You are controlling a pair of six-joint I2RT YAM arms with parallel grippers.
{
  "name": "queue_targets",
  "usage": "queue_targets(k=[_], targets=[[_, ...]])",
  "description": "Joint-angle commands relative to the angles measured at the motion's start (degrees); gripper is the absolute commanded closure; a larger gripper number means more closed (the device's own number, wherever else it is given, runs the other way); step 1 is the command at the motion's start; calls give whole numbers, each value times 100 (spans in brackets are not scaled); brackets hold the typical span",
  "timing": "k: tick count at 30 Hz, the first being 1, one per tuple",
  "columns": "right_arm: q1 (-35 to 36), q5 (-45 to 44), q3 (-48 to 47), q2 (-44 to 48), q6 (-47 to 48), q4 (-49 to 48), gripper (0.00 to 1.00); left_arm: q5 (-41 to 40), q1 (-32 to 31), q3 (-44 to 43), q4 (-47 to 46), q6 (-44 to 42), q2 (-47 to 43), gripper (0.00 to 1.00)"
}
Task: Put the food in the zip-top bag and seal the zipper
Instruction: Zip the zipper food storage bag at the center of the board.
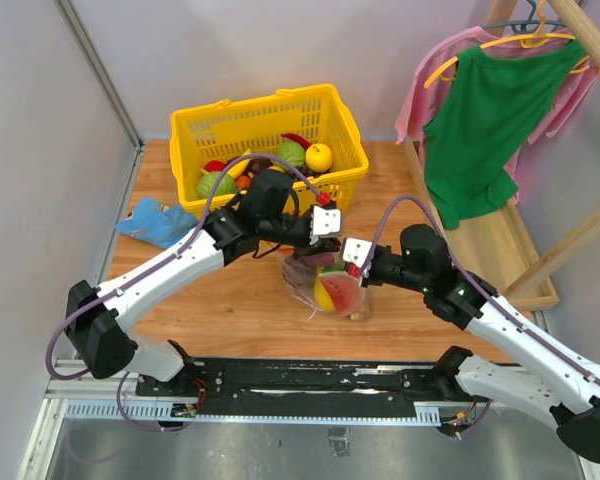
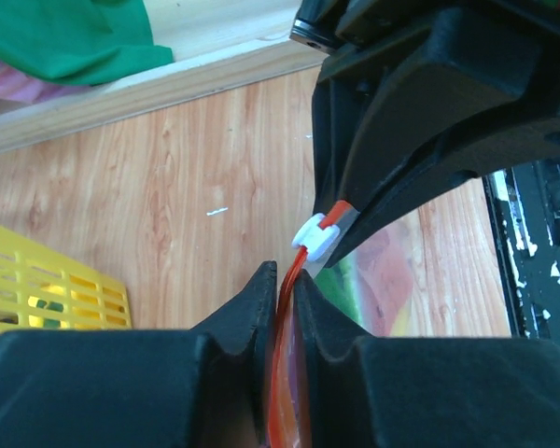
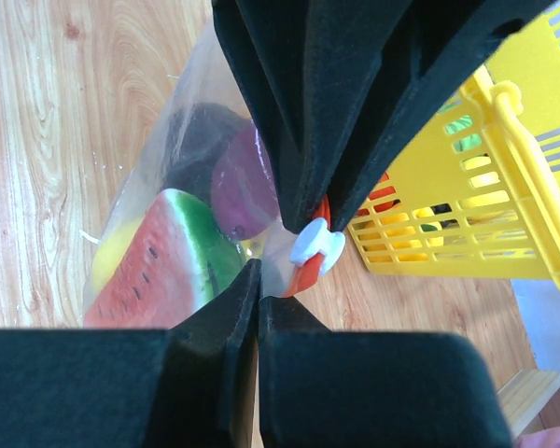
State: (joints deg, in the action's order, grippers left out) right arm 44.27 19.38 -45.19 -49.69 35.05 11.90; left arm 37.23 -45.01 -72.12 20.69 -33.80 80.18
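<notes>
Both your left gripper (image 2: 282, 276) and right gripper (image 3: 259, 273) clench the zipper (image 2: 290, 373). Food (image 3: 159, 257) sits inside the zip-top bag (image 3: 173, 117).

A red-orange zipper (image 2: 287, 373) and white slider (image 2: 315, 236) are seen in the black left claw (image 2: 282, 278); a red, green-rinded watermelon (image 3: 154, 266) is seen beside it.

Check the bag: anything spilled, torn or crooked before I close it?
Nothing stands out. Watermelon slice, yellow fruit and purple piece sit inside the zip-top bag; left gripper and right gripper pinch the zipper, slider between them.
</notes>
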Motion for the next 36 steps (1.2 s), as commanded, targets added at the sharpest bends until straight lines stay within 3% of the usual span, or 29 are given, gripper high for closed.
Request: queue_targets(k=[1, 5, 9, 16, 23, 29, 36], targets=[[-215, 67, -144, 131, 78, -242, 99, -43, 1, 0, 114, 48, -170, 89], [-370, 223, -124, 95, -28, -329, 99, -52, 1, 97, 75, 264, -291, 99], [-588, 556, -126, 3, -295, -415, 98, -236, 1, 211, -95, 629, -465, 100], [-651, 1094, -228, -195, -505, -461, 75, -831, -78, 184, -102, 1382, -617, 100], [-648, 1415, -457, -543, -612, -469, 68, -1399, -277, 11, 44, 1634, -640, 100], [-666, 1555, -541, -724, -729, -595, 73, -1445, -332, -40, 67, 1707, -716, 100], [-935, 1877, -461, -783, -1089, -1001, 97, -1429, -341, 112, 19, 1706, -849, 100]])
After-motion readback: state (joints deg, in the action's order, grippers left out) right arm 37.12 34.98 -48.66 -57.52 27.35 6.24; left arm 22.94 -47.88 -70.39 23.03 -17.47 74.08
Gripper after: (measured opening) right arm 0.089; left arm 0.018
